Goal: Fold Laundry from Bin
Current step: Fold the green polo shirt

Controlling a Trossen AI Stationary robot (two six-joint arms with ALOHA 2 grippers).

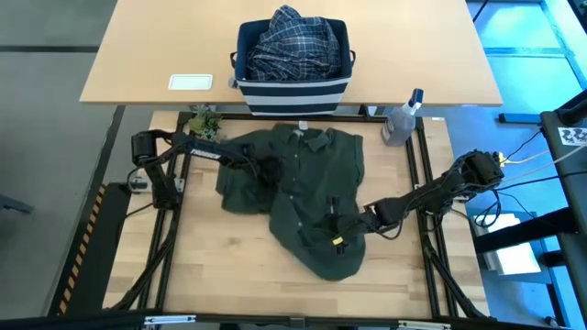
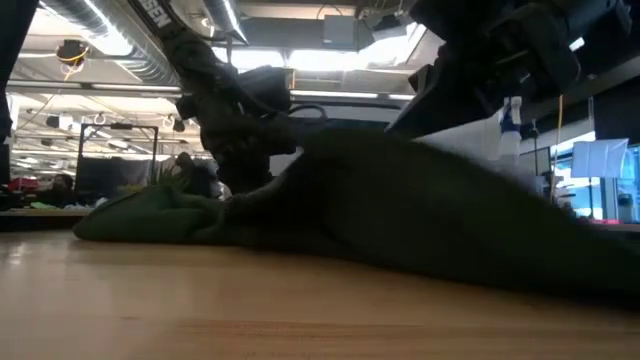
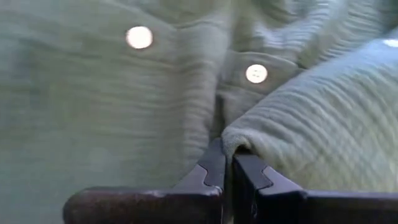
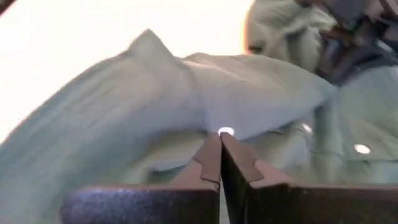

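Note:
A dark olive-green garment [image 1: 303, 197], a buttoned shirt, lies rumpled on the wooden table, its collar toward the far edge. My left gripper [image 1: 268, 170] is shut on it near its left middle. My right gripper [image 1: 336, 235] is shut on its near right part. The navy bin with white stripes [image 1: 293, 90] stands on the far table, and a blue-and-white plaid shirt [image 1: 293, 44] is heaped in it. In the low view the olive garment [image 2: 400, 220] rises in a long ridge between the arms. My left gripper pinches a rounded fold of the olive garment [image 3: 244, 142] between its two fingertips, slanting down from the table's left side. The rest of the cloth lies slack on the table beyond. My right gripper has its shut fingertips at a cloth edge by a button [image 4: 225, 131], slanting down from the table's right. The fingers hide how many layers lie between them.
A clear spray bottle [image 1: 402, 119] stands at the table's far right corner, close to the garment's shoulder. A small green plant [image 1: 204, 121] sits at the far left corner. A white card [image 1: 191, 82] lies on the far table left of the bin.

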